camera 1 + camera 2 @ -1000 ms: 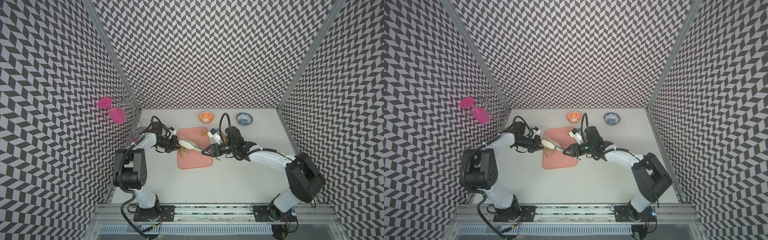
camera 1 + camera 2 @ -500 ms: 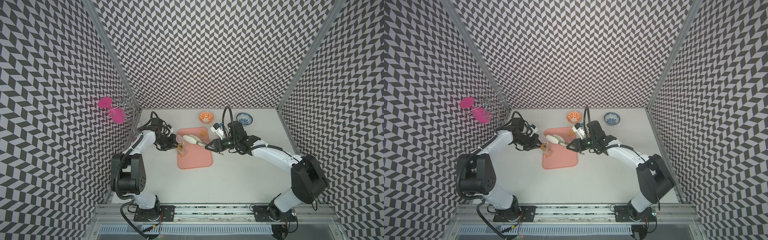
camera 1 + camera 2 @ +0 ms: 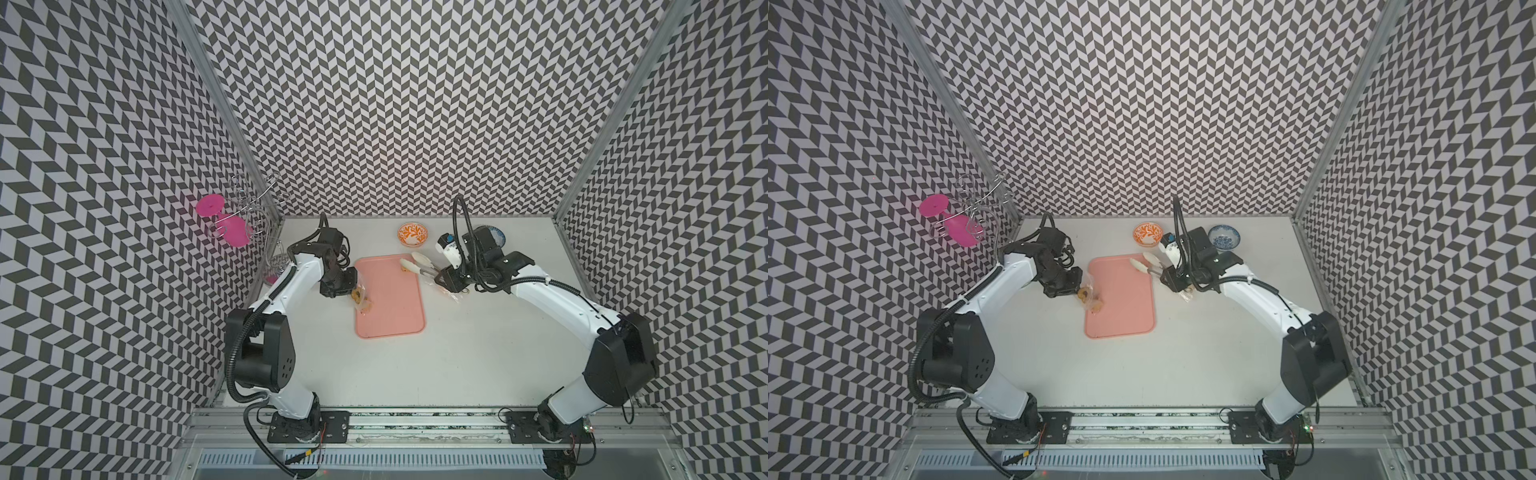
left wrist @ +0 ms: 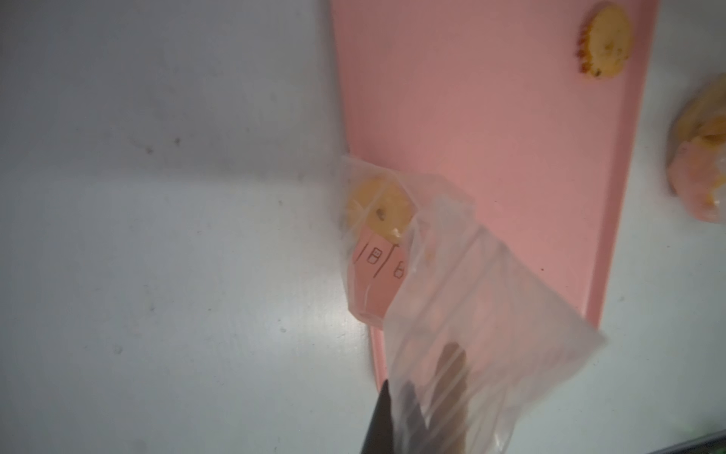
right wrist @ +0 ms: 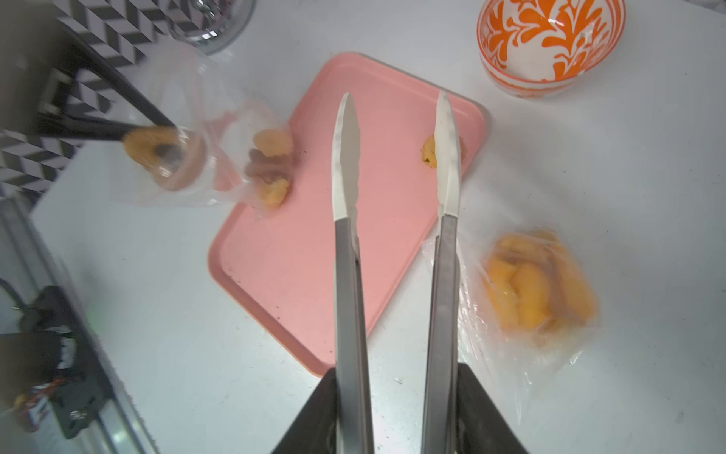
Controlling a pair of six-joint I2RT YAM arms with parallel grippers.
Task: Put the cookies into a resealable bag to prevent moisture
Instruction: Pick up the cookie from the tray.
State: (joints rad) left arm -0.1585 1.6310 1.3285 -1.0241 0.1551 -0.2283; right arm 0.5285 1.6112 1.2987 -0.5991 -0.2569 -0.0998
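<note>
Firmly, left pincer point(image 3: 351, 289) pinches bag point(image 4: 471, 314) holding cookies point(image 5: 273, 143); right pincer point(image 5: 396, 408) clasps tongs point(image 5: 347, 275).

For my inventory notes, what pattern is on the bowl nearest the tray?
The bowl is white with orange leafy swirls; right wrist view.

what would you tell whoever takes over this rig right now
Left gripper: shut on the clear bag at the tray's left edge, a few cookies inside.
Right gripper: shut on the tongs, tips apart and empty, near the one loose cookie in the tray's far right corner.
Done: second bag, filled, lies on the table right of the tray.
Left: tong that cookie into the held bag, seal.
</note>
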